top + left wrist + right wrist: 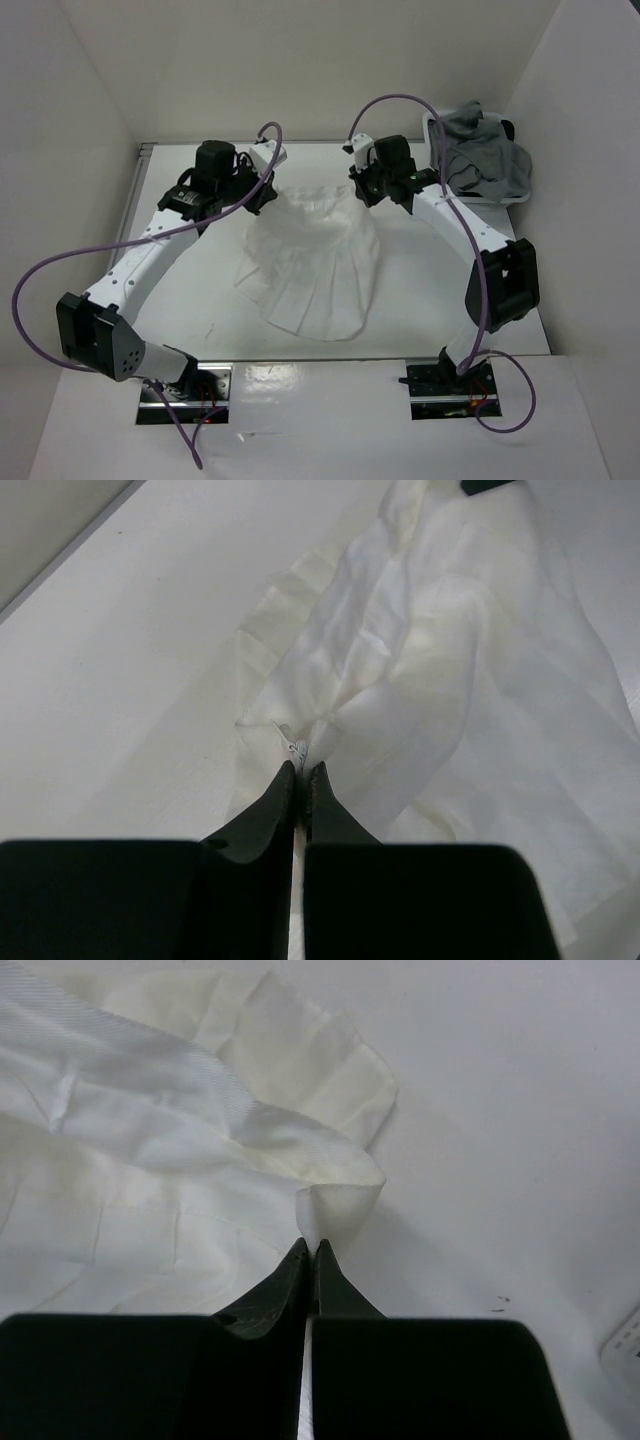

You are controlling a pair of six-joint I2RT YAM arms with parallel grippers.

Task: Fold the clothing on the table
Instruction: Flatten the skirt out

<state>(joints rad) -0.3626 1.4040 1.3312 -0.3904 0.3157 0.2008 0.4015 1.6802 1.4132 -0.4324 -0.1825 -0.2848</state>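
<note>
Left gripper (303, 770): jaws pinched together on a bunch of the skirt (315, 265) at its far left corner, and the fabric gathers into the tips. Right gripper (310, 1245): jaws closed too, nipping a folded edge at the skirt's far right corner. I see the skirt hanging from both grippers over the white table (200, 290), narrow end away from the arm bases, pleated hem fanned toward them. Its far part is rumpled between the two grips. Off the skirt's far right, well apart, grey garments (485, 160) heap over a small bin (434, 128).
</note>
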